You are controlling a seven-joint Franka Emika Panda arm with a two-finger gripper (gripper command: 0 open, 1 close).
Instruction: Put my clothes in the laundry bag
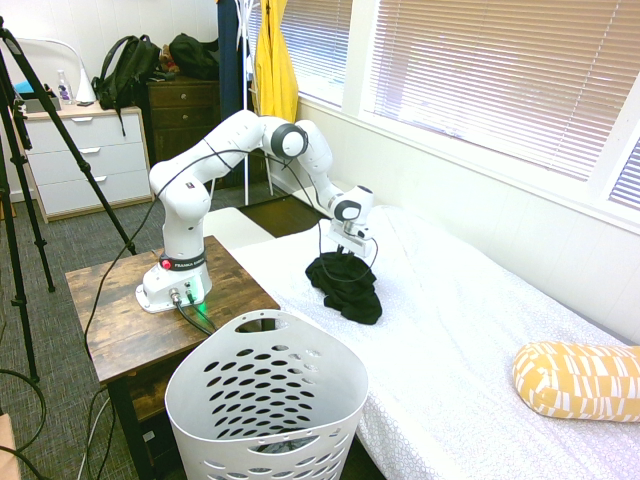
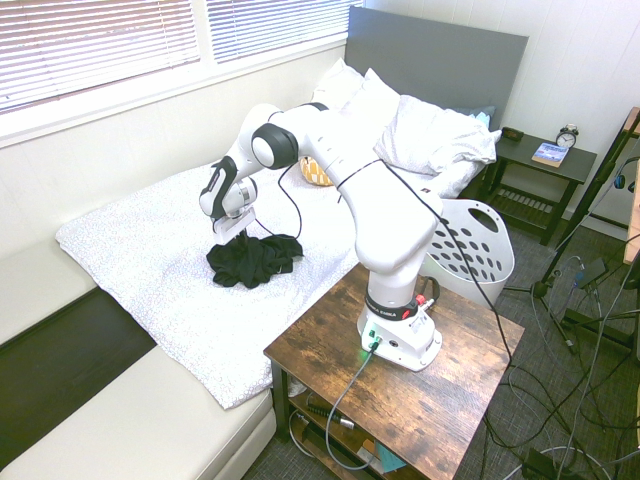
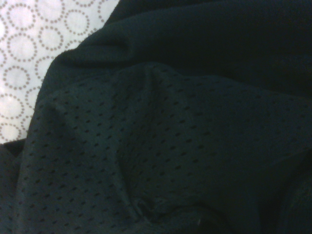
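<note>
The clothes (image 1: 352, 292) are a crumpled black garment lying on the white bed (image 1: 480, 330), near the edge that faces the arm. My gripper (image 1: 346, 256) points down and presses into the top of the heap (image 2: 258, 260); its tips are sunk in the folds (image 2: 233, 238). The wrist view is filled with black mesh fabric (image 3: 170, 146), with a patch of ring-patterned sheet (image 3: 19, 73) in one corner. The laundry bag (image 1: 205, 400), a tall white basket with oval holes, stands on the floor beside the wooden table (image 1: 110, 310), apart from the garment (image 2: 485, 262).
A yellow patterned pillow (image 1: 580, 380) lies further along the bed. White pillows (image 2: 420, 130) pile at the headboard, with a nightstand (image 2: 540, 160) beyond. A yellow garment (image 1: 275, 60) hangs by the window, and a white dresser (image 1: 80, 160) stands behind.
</note>
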